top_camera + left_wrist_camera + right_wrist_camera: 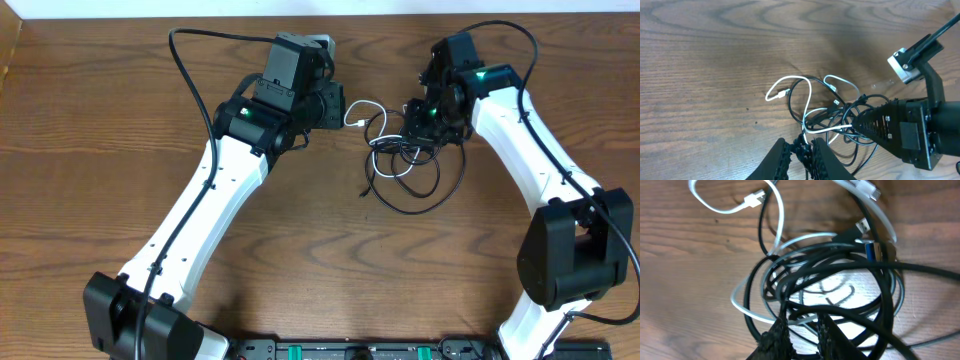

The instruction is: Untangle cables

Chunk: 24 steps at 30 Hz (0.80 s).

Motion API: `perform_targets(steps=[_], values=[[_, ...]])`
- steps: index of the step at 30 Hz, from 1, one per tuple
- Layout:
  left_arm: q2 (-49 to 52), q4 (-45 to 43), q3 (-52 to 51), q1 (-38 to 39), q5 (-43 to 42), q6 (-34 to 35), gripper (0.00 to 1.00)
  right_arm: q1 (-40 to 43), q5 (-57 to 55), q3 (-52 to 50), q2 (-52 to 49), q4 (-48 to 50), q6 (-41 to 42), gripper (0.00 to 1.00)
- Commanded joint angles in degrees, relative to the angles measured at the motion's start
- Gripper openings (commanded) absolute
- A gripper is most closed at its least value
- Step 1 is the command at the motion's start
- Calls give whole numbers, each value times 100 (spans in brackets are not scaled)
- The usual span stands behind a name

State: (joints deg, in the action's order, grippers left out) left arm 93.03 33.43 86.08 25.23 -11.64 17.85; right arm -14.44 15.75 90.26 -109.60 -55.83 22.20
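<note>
Laterally, the cables (392, 148) span between left claw (800, 152) and right claw (802, 335); only the latter pinches black strands. Knot crossings are indistinct.

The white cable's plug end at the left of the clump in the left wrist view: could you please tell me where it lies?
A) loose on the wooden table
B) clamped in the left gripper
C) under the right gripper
A: the white cable's plug lies loose on the table, apart from the left gripper and the right gripper.
</note>
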Motion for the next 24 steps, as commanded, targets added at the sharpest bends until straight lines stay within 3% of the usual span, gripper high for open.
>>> perform_targets(steps=[1,12,18,24], values=[[107,17,103,-13,61,2,17,2,-170,-343,72,63,83,17],[133,90,33,-11,-197,2,21,-146,-168,-1062,74,492,155,16],[133,269,33,17,-643,2,22,-140,-195,-1064,72,479,131,32],[155,385,-109,269,-979,127,22,-136,-203,-1088,72,439,138,33]])
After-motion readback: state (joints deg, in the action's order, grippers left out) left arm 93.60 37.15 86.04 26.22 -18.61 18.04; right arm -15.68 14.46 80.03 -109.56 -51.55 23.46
